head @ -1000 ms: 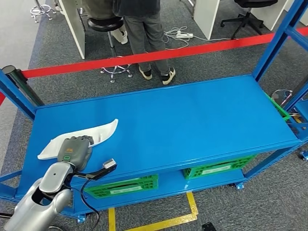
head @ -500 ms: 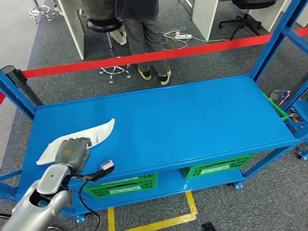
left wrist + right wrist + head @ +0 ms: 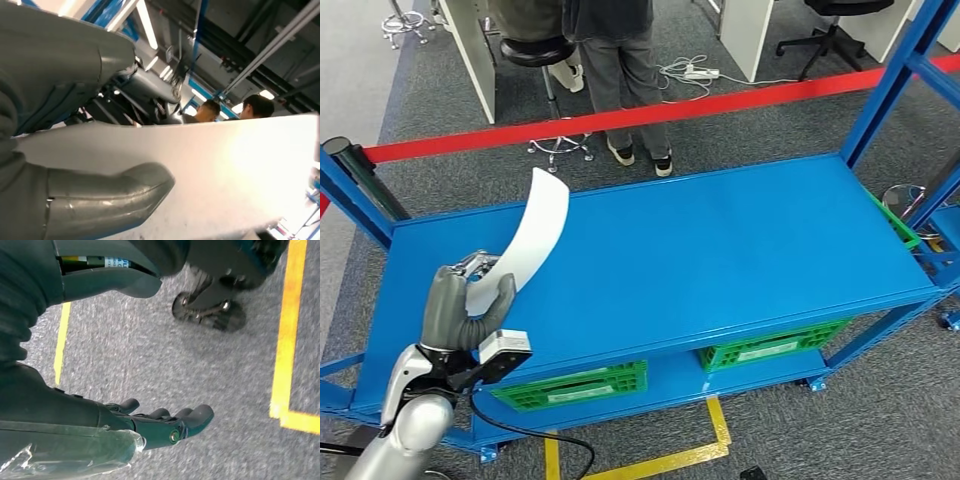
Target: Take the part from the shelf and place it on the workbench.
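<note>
Lifting step: left robot hand (image 3: 463, 305) grips the curved white plastic part (image 3: 527, 235) above the blue metal shelf (image 3: 712, 250), at eight o'clock; right robot hand (image 3: 166, 425) hangs open. Next, carry it to the bench.

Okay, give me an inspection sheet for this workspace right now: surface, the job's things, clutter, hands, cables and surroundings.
Surface: blue shelf, top deck bare apart from the lifted part.
Job's things: white curved part, raised off the shelf and standing up from the left hand; workbench nothing seen.
Clutter: green crates on the lower shelf level.
Hands: left hand grips the part's lower end, thumb across its face; right hand hangs over the floor, fingers extended, holding nothing.
Cables: black cable loops below the left wrist; white power strip lead on the carpet.
Surroundings: person standing behind a red barrier tape; stool; yellow floor tape.
</note>
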### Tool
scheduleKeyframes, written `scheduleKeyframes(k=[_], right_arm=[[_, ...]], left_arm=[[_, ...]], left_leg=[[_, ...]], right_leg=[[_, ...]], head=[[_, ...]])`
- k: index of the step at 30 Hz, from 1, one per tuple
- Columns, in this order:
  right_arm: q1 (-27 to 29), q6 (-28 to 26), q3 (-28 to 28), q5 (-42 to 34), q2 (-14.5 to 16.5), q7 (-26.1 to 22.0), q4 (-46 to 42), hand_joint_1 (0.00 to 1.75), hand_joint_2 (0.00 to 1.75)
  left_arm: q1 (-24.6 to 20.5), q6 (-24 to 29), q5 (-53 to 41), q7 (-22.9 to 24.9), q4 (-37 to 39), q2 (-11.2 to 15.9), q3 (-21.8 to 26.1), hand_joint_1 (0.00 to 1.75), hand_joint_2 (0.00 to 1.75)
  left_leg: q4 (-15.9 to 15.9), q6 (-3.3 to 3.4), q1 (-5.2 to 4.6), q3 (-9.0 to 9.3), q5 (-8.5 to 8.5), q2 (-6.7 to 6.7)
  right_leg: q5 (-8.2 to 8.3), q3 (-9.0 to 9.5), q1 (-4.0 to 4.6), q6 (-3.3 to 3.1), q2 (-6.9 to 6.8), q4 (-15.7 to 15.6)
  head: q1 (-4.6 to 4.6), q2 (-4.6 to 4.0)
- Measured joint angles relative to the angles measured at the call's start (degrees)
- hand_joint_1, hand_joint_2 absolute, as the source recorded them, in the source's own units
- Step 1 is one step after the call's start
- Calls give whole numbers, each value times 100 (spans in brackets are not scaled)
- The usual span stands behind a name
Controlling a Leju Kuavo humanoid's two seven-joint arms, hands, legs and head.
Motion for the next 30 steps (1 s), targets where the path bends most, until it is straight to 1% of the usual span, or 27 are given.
scheduleKeyframes(k=[1,2,3,5,6,7,8,9,10,11,12,13,14,16,17,18,19,20,21,22,23,24,25,26,27,28,30], right_arm=[[3,-52,1,-4,9,-1,6,0,175],[-1,-107,1,-8,23,0,9,0,175],[-13,-148,1,-9,42,1,13,0,175],[-39,-187,3,-10,77,2,26,0,175],[-46,-191,5,-10,89,2,34,0,175],[-47,-192,7,-11,97,2,44,0,175],[-46,-195,8,-14,102,1,51,0,175],[-46,-203,9,-20,105,-2,57,0,175],[-47,-214,13,-28,107,-9,65,0,175],[-50,-225,18,-37,108,-19,74,0,175],[-54,-235,25,-46,109,-30,84,0,175],[-59,-240,34,-54,110,-38,93,0,175],[-63,-242,43,-61,111,-44,103,0,175],[-72,-243,57,-73,111,-55,119,0,175],[-77,-244,65,-78,111,-61,126,0,175],[-84,-243,73,-81,111,-67,133,0,175],[-90,-243,81,-84,111,-70,138,0,175],[-95,-243,90,-85,111,-72,143,0,175],[-98,-242,95,-86,111,-73,149,0,175],[-98,-242,99,-90,111,-73,156,0,175],[-98,-242,102,-94,110,-73,163,0,175],[-99,-243,104,-101,110,-73,170,0,175],[-103,-245,107,-109,109,-73,175,0,175],[-110,-247,108,-118,109,-73,179,0,175],[-122,-249,112,-127,110,-74,183,0,175],[-130,-251,120,-135,110,-76,189,0,175],[-130,-252,137,-145,110,-79,201,0,175]], left_arm=[[26,-15,289,-178,-114,-30,10,162,175],[40,-27,571,-360,-252,-60,16,162,175],[39,-31,793,-503,-400,-87,17,162,175],[33,-33,1024,-651,-645,-122,18,161,175],[42,-34,1069,-672,-724,-134,19,159,175],[56,-33,1095,-690,-778,-139,20,158,175],[69,-27,1131,-723,-826,-142,21,156,175],[77,-15,1189,-788,-885,-145,22,158,175],[79,3,1257,-883,-958,-145,22,159,175],[79,22,1333,-989,-1045,-145,22,159,175],[77,37,1410,-1094,-1145,-145,20,161,175],[80,48,1473,-1185,-1242,-145,17,161,175],[87,59,1531,-1267,-1337,-145,14,163,175],[102,91,1610,-1412,-1508,-141,10,170,175],[102,109,1634,-1477,-1585,-140,10,173,175],[100,125,1649,-1530,-1652,-139,10,175,175],[99,139,1657,-1574,-1708,-138,10,175,175],[98,155,1662,-1608,-1749,-134,10,175,175],[101,171,1666,-1631,-1773,-130,10,175,175],[103,182,1682,-1644,-1786,-125,10,175,175],[105,184,1720,-1647,-1792,-121,10,175,175],[108,170,1781,-1635,-1793,-120,9,175,175],[109,151,1861,-1613,-1793,-120,7,175,175],[110,126,1949,-1588,-1793,-124,5,175,175],[112,103,2039,-1560,-1793,-130,3,175,175],[114,85,2121,-1541,-1795,-137,0,175,175],[121,53,2234,-1522,-1801,-148,-9,175,175]], left_leg=[[31,-26,11,-14,-35,0],[133,-52,20,-56,-120,0],[348,-74,26,-148,-265,0],[1082,-106,33,-472,-638,1],[1430,-115,35,-633,-769,1],[1630,-117,37,-728,-800,1],[1621,-111,38,-725,-720,1],[1390,-96,38,-613,-544,1],[1014,-71,36,-424,-324,1],[632,-44,28,-233,-160,2],[310,-20,21,-78,-64,2],[119,-1,12,6,-36,0],[55,13,4,23,-61,-1],[0,58,14,28,-45,-3],[-24,84,27,40,-30,-1],[-48,111,41,52,-16,2],[-58,127,49,61,-9,6],[-58,136,47,60,-9,7],[-58,142,45,57,-8,8],[-57,142,42,57,-9,7],[-56,141,42,58,-9,6],[-55,139,43,63,-11,3],[-54,132,43,71,-15,1],[-50,118,35,75,-22,-1],[-38,96,22,72,-31,-2],[-28,70,10,62,-34,-3],[-13,13,2,41,-28,-4]], right_leg=[[9,1,1,-36,-2,-9],[19,4,-2,-78,-4,-21],[28,10,-7,-113,-7,-33],[23,9,0,-154,-11,-32],[21,10,4,-159,-12,-31],[19,10,9,-162,-11,-29],[18,13,12,-162,-10,-28],[18,19,16,-161,-7,-27],[16,28,19,-158,-5,-27],[10,33,31,-149,-3,-22],[6,26,43,-133,-3,-14],[6,12,52,-111,-6,-8],[10,-3,58,-85,-10,-7],[4,-25,55,-26,-16,-4],[-51,-62,52,6,-17,66],[-160,-147,47,36,-17,240],[-314,-290,34,61,-17,528],[-488,-471,24,86,-19,904],[-626,-653,13,103,-20,1271],[-682,-781,9,116,-20,1516],[-637,-819,7,122,-21,1572],[-489,-744,6,122,-21,1397],[-285,-578,3,118,-22,1049],[-119,-384,3,109,-23,650],[-9,-206,3,87,-18,308],[36,-96,6,61,-13,96],[34,-37,21,-7,2,-6]], head=[[1,0],[-9,0],[-16,0],[-31,0],[-29,0],[-30,0],[-30,0],[-29,0],[-29,0],[-28,0],[-27,0],[-22,0],[-22,0],[-21,0],[-13,0],[2,0],[14,0],[29,0],[33,0],[32,0],[34,0],[34,0],[34,0],[34,0],[29,0],[23,0],[13,0]])
